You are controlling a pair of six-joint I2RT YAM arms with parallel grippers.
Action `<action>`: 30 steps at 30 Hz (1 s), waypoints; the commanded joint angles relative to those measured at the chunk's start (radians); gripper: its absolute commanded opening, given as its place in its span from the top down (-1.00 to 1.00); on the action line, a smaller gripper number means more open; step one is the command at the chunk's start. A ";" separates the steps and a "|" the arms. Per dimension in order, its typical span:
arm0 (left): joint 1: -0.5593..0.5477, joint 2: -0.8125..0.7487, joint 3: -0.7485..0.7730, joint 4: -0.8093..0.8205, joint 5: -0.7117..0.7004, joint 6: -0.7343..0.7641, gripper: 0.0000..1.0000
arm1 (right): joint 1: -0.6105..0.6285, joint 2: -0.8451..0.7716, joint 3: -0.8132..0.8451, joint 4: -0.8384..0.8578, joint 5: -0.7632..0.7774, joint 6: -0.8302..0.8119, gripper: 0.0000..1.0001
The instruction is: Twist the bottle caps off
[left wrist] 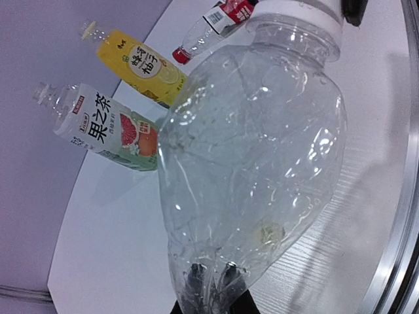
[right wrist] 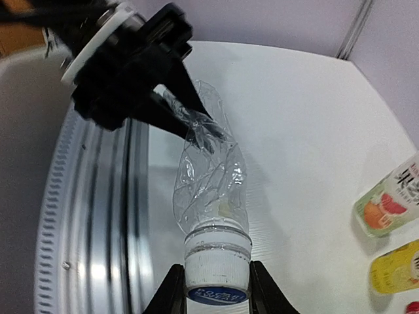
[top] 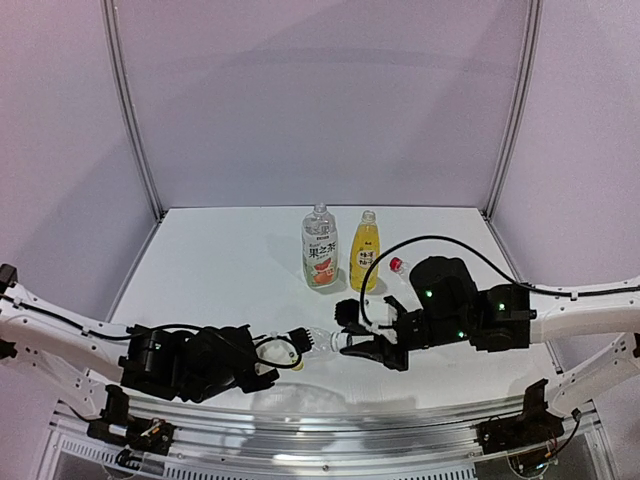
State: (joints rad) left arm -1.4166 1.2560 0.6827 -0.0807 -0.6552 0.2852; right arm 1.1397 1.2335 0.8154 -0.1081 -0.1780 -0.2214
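Top view, arms: both reach to the near middle of the white counter (top: 220,270), with the left claw (top: 290,350) and right claw (top: 350,340) almost tip to tip.
Top view, clear bottle (top: 320,342): it lies level between the claws, base to the left and neck to the right. It is small here, but each claw can be seen holding an end.
Top view, back row: the fruit bottle (top: 320,250) and yellow bottle (top: 365,255) stand upright side by side, well behind the claws. A red cap (top: 397,264) peeks out just right of the yellow one.
Left wrist, clear bottle (left wrist: 255,150): crumpled, it fills the frame. Dark fingers (left wrist: 196,282) of the left claw show through its base, pinching it.
Left wrist, far end: the white cap (left wrist: 298,16) sits at the top edge.
Left wrist, only here: the red-label bottle (left wrist: 219,19) shows, lying on its side with the red cap on it.
Right wrist, cap (right wrist: 217,261): it is white with a blue top. The right claw (right wrist: 217,291) is closed on it, one finger pressed to each side.
Right wrist, left claw (right wrist: 190,121): seen from the front, black, its fingers clamped on the bottle's crushed base.
Right wrist, height: I cannot tell whether the bottle touches the counter.
Right wrist, right edge: the fruit and yellow bottles are cut off by the frame.
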 commanded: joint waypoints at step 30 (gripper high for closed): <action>-0.006 -0.057 -0.034 0.037 -0.091 0.007 1.00 | -0.126 -0.141 0.064 -0.096 -0.061 0.679 -0.63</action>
State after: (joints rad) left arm -1.4109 1.2350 0.6739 -0.0948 -0.6968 0.2771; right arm 1.0729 1.0321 0.9062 -0.0681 0.0113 -0.0189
